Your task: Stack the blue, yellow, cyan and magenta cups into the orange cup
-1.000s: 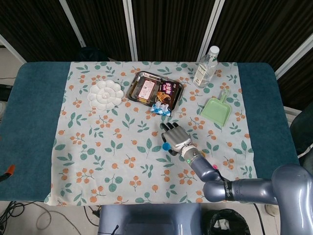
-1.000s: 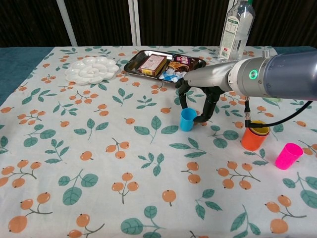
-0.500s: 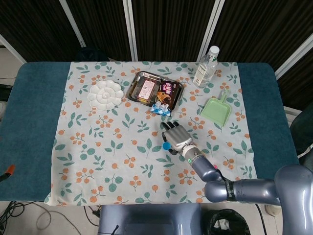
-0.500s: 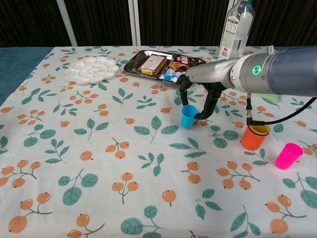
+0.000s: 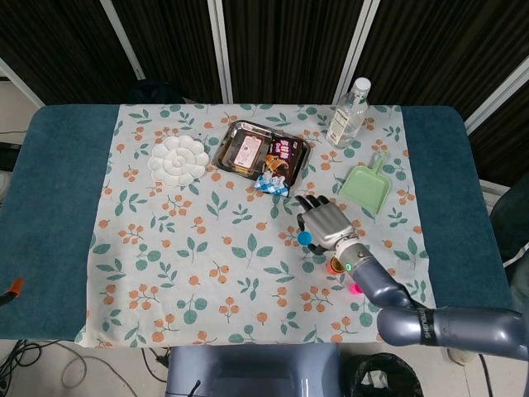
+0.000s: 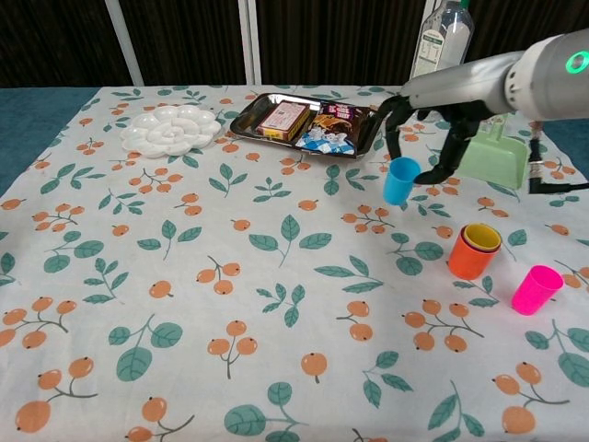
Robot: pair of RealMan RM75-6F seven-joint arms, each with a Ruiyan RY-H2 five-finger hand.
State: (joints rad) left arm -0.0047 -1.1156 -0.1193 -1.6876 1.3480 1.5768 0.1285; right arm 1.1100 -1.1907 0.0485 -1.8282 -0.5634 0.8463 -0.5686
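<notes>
Above cloth: right robot hand holds blue cup; dustpan behind.

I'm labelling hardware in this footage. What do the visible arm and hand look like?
Only the right arm shows: smooth silver-grey metallic tube segments, a glowing green ring light near the wrist, and a black cable looping beneath it. The right hand is dark, with black fingers and a grey metallic back in the head view.

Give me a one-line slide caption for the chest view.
Right hand holds the blue cup aloft, short of the orange cup.
</notes>
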